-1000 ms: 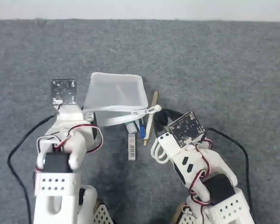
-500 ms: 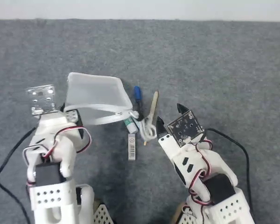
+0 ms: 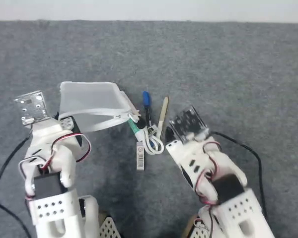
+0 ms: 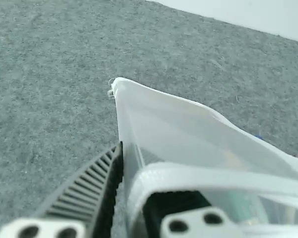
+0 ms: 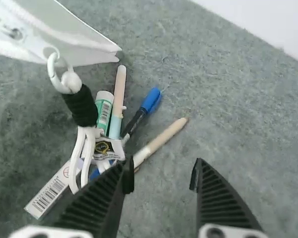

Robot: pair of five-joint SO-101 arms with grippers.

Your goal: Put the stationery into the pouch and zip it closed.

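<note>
The left gripper (image 4: 134,168), clamped on the pouch (image 3: 92,99), dragged it frame-left, exposing the stationery (image 3: 148,131); the right gripper (image 5: 161,173) hovers open, so loading remains.

the pouch (image 3: 92,101) is held by the left gripper (image 3: 72,124); stationery (image 3: 146,99) is scattered beside it near the middle of the table (image 3: 238,64).

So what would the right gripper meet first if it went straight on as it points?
Probably the beige pencil, lying just ahead of the open right gripper. Depth is unclear, so it may meet the grey mat first.
</note>
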